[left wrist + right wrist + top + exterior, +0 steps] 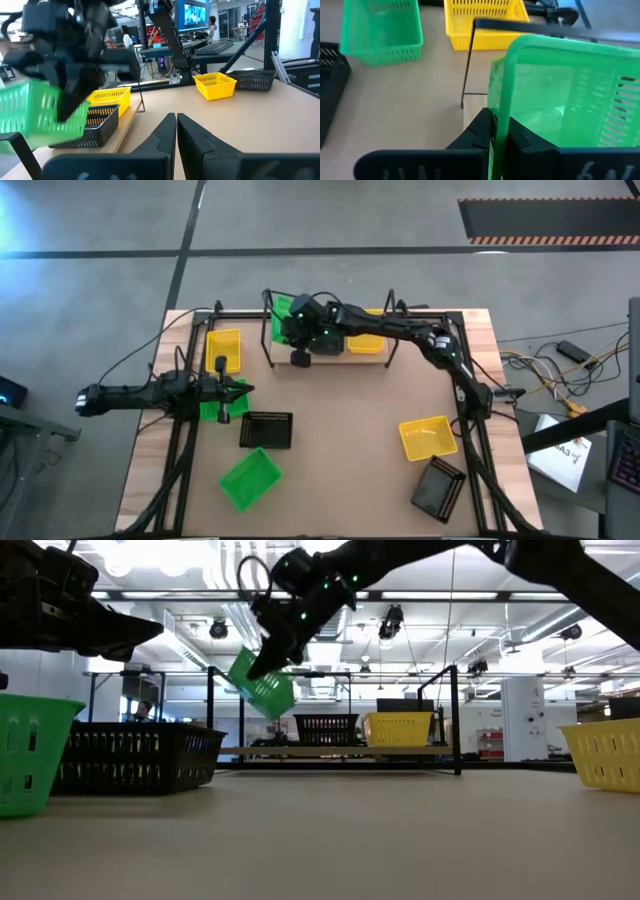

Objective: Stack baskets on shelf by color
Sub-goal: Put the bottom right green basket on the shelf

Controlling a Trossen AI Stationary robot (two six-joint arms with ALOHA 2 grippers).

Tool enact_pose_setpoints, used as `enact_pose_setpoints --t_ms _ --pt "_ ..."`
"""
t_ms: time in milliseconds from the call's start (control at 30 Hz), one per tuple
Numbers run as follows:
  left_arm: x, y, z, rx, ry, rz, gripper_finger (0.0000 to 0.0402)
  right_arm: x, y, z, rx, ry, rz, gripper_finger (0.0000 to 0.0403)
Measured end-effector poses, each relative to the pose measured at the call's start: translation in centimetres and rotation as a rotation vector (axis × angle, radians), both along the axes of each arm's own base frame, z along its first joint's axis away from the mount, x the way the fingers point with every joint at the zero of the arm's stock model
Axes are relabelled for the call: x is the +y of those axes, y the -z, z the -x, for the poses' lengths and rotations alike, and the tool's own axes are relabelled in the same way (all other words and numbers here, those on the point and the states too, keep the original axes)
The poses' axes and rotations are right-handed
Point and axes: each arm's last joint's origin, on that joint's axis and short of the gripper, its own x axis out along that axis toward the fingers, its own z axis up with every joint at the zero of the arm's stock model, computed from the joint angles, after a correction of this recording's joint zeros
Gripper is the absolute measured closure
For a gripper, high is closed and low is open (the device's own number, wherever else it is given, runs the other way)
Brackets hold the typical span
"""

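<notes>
The left gripper (pixel 240 390) hangs over the table's left side with its fingers (pixel 167 131) pressed together and nothing between them, just above a green basket (pixel 212 408) that sits on the tabletop (pixel 340 450). Beside it, toward the back-left corner, lies a yellow basket (pixel 223 350). Toward the front from the gripper a black basket (pixel 266 429) rests flat, and nearer the front edge another green basket (pixel 249 478) lies at an angle.

At the back of the table stands the shelf (pixel 330 345), a light wooden board with thin black wire frames at both ends. The right gripper (pixel 292 330) reaches over the shelf's left end, pinching the wall of a green basket (pixel 560 95) between its fingers (pixel 481 131); the basket is held tilted in the air above the board, as the low view (pixel 262 688) shows. On the board itself, further right, a black basket (pixel 327 728) sits next to a yellow basket (pixel 400 728); from the left wrist view the yellow one appears partly hidden behind the black one.

On the table's right side another yellow basket (pixel 428 437) lies at an angle, and just in front of it, near the front-right corner, a second black basket (pixel 440 487) rests apart from the rest.
</notes>
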Motion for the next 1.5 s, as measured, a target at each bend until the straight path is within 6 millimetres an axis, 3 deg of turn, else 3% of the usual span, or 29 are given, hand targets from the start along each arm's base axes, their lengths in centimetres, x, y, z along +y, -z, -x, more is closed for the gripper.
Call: enact_pose_setpoints --t_ms 467,767,1033,1300,1500 --pt "0.0 0.0 0.0 -0.011 -0.002 0.102 0.0402 -0.7 6.0 -1.6 0.115 0.007 0.035 0.0394" --pt "0.0 0.0 0.0 -0.011 -0.002 0.102 0.0402 -1.0 8.0 -1.8 0.178 0.045 0.087 0.0394" --pt "0.0 0.0 0.0 -0.011 -0.002 0.102 0.0402 -1.2 8.2 -1.9 0.190 0.079 0.129 0.0391" --pt "0.0 0.0 0.0 -0.011 -0.002 0.102 0.0402 -1.1 8.0 -2.0 0.174 0.075 0.133 0.0321" --pt "0.0 0.0 0.0 -0.010 -0.002 0.102 0.0402 -0.6 6.3 -2.0 0.131 0.070 0.146 0.0246"
